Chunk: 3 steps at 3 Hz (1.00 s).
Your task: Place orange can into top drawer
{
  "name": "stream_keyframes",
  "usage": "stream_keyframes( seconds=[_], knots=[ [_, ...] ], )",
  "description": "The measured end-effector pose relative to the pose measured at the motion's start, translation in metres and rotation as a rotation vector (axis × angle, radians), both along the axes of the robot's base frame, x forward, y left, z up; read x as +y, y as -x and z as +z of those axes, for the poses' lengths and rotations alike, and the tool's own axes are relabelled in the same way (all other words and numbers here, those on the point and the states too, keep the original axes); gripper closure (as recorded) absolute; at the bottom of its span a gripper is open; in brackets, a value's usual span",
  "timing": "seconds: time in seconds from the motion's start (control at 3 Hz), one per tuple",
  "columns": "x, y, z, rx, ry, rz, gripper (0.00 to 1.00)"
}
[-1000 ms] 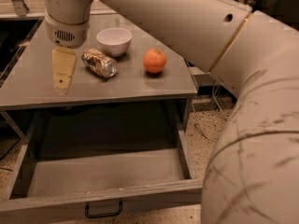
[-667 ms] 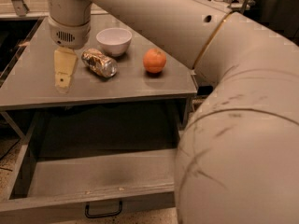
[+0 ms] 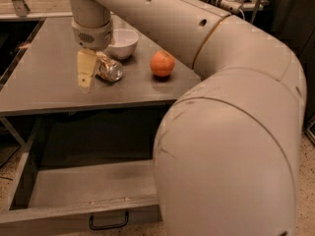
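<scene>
**Gripper (image 3: 86,76) coming down above the orange can (image 3: 110,70) on the tabletop, top drawer (image 3: 88,186) open below**

At the left, the top drawer stands pulled out beneath the grey table (image 3: 39,87). Its left wall, its bare grey floor and its front panel with a small black handle (image 3: 108,221) are in view. The drawer's right part is hidden behind the arm.

Next comes the gripper, hanging from the wrist over the left-centre of the tabletop. Its pale yellow tip hangs above the surface, in view just left of the orange can and overlaps the can's left end. Only one yellow side faces the camera, so I cannot tell whether the gripper is spread, pressed together or pinching the can.

The orange can lies on its side on the tabletop, above the drawer and not in it. Its long axis runs from back-left to front-right, and the silver end points front-right, toward the camera. The other end is hidden behind the gripper. Only a strip of the orange-gold wrap shows, and the pull tab is too small to make out.

Just behind the can sits a white bowl (image 3: 123,42), upright, with its left rim covered by the wrist. Further right a round orange fruit (image 3: 162,64) rests on the table, apart from the can and near the table's right edge.

The big beige arm (image 3: 231,132) fills the right half of the view. It hides the table's front right corner and is cut off at the bottom edge.
</scene>
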State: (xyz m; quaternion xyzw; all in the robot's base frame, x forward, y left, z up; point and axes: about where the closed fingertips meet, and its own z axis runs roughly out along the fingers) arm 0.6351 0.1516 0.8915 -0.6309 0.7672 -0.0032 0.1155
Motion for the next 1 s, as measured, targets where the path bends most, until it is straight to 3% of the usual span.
stream_keyframes(
  seconds=[0.33,0.67,1.0],
  knots=[
    [-0.019,-0.016,-0.006,0.009,0.04,-0.055,0.0],
    [-0.024,-0.028,-0.016,0.03,0.059,-0.083,0.0],
    [-0.015,-0.028,-0.034,0.074,0.043,-0.096,0.0]
  ],
)
